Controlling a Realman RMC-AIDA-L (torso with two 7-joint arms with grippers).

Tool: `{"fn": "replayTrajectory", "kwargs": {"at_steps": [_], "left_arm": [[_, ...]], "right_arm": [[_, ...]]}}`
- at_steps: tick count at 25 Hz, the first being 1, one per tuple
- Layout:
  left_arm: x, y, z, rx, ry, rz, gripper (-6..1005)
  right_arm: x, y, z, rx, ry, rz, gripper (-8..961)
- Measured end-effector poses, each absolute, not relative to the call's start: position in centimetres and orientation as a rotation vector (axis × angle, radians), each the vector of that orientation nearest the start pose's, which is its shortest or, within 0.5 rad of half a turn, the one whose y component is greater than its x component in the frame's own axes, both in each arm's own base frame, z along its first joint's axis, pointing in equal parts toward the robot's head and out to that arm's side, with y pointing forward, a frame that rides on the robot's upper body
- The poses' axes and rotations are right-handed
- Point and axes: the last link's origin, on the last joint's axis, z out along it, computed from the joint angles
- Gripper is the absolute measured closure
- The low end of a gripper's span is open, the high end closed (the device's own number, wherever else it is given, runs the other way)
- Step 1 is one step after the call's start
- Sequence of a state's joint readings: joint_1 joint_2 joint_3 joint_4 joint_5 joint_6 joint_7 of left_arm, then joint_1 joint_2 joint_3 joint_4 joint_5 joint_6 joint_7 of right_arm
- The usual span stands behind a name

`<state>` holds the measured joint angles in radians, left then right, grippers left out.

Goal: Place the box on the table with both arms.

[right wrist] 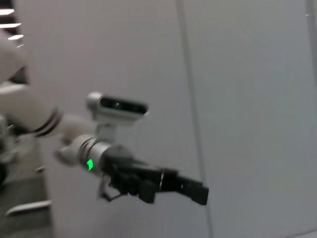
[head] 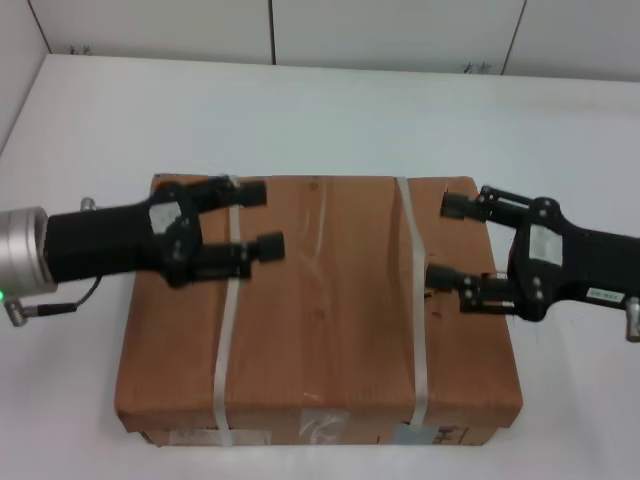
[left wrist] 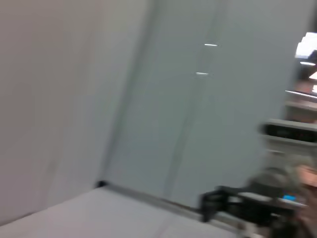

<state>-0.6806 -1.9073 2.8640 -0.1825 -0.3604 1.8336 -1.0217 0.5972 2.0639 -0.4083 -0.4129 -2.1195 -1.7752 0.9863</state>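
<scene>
The large flat brown-paper-wrapped box (head: 320, 310) with two whitish straps lay low-centre on the plain white table (head: 330, 110). The black left gripper (head: 255, 218) at centre-left and black right gripper (head: 447, 240) at centre-right hovered over its top, fingers spread, gripping nothing. Placement looked finished; next move likely calls for drawing both arms outward.

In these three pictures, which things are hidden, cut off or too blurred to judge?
1. Head view: whether the left pincer and right pincer touch the large flat brown paper-wrapped box or hang above it; seen from above.
2. Head view: the labels on the box's near side; they are too blurred to read.
3. Both wrist views: the box and plain white table under it; the cameras face the walls.
4. Left wrist view: the other arm's pincer; blurred.
</scene>
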Motion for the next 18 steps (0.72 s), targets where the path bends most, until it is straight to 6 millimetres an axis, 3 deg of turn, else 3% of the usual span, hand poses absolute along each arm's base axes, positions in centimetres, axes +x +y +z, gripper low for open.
{"fn": "replayTrajectory", "kwargs": {"at_steps": [5, 18], "left_arm": [[-25.6, 30.1, 1.9, -2.849, -0.4, -1.122, 173], [-25.5, 29.8, 1.8, -2.84, -0.328, -1.138, 173]], "right_arm": [[24.3, 30.2, -0.6, -2.787, 0.225, 1.056, 88], [23.6, 29.5, -0.1, -2.816, 0.186, 1.141, 90]]}}
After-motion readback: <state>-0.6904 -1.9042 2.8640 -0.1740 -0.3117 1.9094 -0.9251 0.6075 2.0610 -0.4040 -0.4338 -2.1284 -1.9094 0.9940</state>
